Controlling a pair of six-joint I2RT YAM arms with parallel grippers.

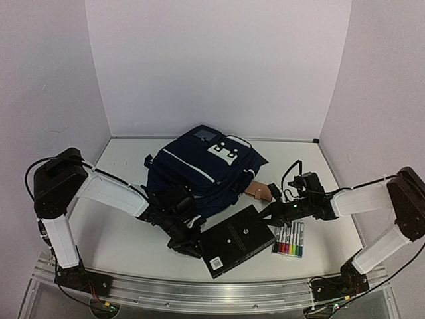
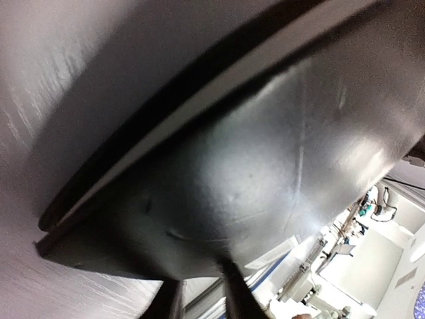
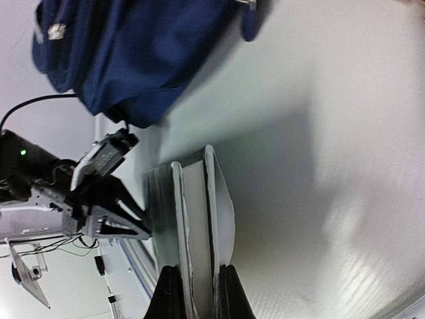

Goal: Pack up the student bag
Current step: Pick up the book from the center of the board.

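Packing barely begun: the student bag (image 1: 199, 166) lies at the back-centre of the table (image 1: 119, 239), and nothing can be seen going into it. In front of it, a black book (image 1: 236, 249) sits between your two arms. Your right tool (image 3: 196, 276) is pinched narrowly on the book's page edge, one finger on each side of it. Your left tool (image 1: 188, 244) is at the book's opposite, left end. Its wrist camera is filled by the black cover, so you cannot tell whether it has a grip. A pack of coloured markers (image 1: 290, 240) lies just right of the book, and a small tan item (image 1: 259, 193) lies beside the bag, both outside it. Judging by these views, the book and markers are yet to be packed. Whether the bag is unzipped is not clear.
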